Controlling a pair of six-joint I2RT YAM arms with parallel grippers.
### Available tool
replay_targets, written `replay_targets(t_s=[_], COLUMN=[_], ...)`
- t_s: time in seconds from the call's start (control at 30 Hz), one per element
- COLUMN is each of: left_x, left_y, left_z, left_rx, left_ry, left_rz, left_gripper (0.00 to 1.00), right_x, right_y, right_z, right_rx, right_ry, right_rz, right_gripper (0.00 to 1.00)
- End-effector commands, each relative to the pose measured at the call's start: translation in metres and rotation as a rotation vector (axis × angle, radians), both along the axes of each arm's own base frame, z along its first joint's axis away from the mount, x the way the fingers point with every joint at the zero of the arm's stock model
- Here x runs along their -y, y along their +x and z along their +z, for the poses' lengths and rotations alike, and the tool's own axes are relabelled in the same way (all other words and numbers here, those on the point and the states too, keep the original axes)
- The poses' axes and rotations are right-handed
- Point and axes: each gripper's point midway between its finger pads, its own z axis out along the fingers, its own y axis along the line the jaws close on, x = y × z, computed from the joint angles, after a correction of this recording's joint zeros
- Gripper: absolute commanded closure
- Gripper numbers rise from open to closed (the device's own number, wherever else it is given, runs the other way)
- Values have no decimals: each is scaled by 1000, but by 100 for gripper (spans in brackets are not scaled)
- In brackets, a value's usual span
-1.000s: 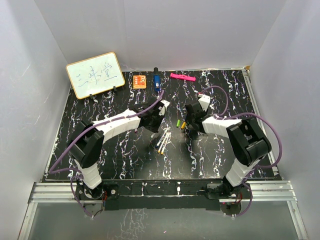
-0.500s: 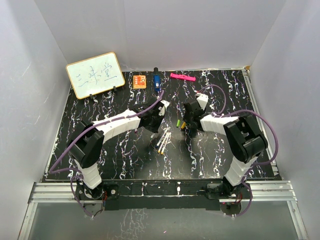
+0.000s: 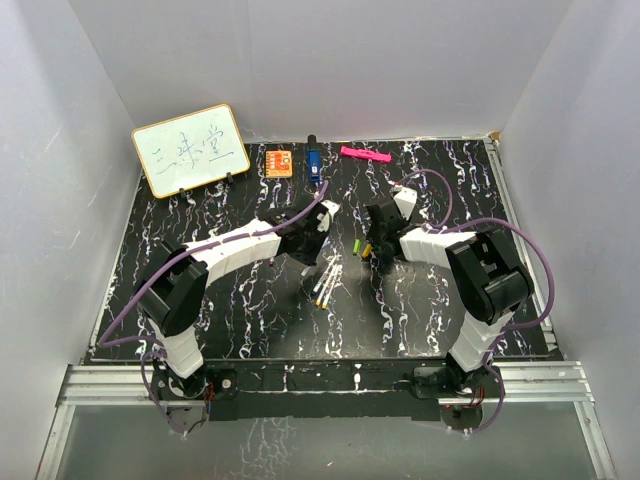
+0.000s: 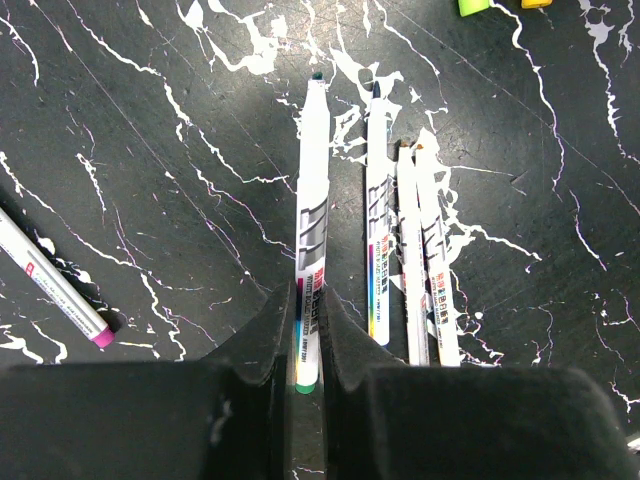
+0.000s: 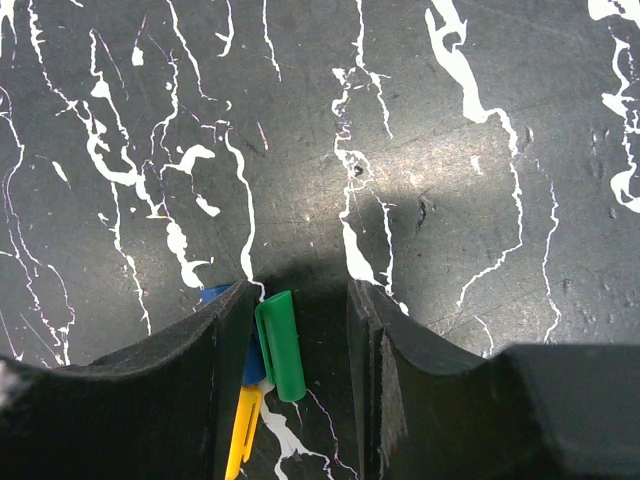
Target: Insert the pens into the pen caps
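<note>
Near the overhead frame's centre, on the black marbled desk (image 3: 250,320), the left end effector (image 4: 303,300) is clamped on the tail end of a white pen (image 4: 313,180), three more pens (image 4: 378,250) lying just right of it. Farther up-right, the right end effector (image 5: 298,300) stands open astride a green cap (image 5: 280,345), blue cap (image 5: 254,365) and yellow cap (image 5: 240,440) beside it.

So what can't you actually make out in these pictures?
- Right wrist view: the blue cap is mostly hidden behind the right jaws; the yellow cap runs off the bottom edge.
- Left wrist view: a pink-tipped pen is cut by the left edge, a cap by the top edge.
</note>
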Motion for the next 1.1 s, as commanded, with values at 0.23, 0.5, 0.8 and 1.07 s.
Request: replay_targets(t_s=[0.23,0.5,0.8,1.07], left_x=[6,4,7,7], left_y=[4,3,3,2], left_z=[24,24,22,20], left_rx=[40,41,33,30], left_ry=[-39,-36,-41,-43], left_rz=[-20,-14,-19,-22], left_gripper=[100,100,100,100], right_x=[1,-4,1,-2], right_y=[-38,-50,-57,-61], right_z=[-31,-35,-47,-53], right_rx=[-184,-235,-291,-324], right_ry=[-135,-165,-211,-204], right_rz=[15,24,21,43], right_gripper=[60,63,80,99])
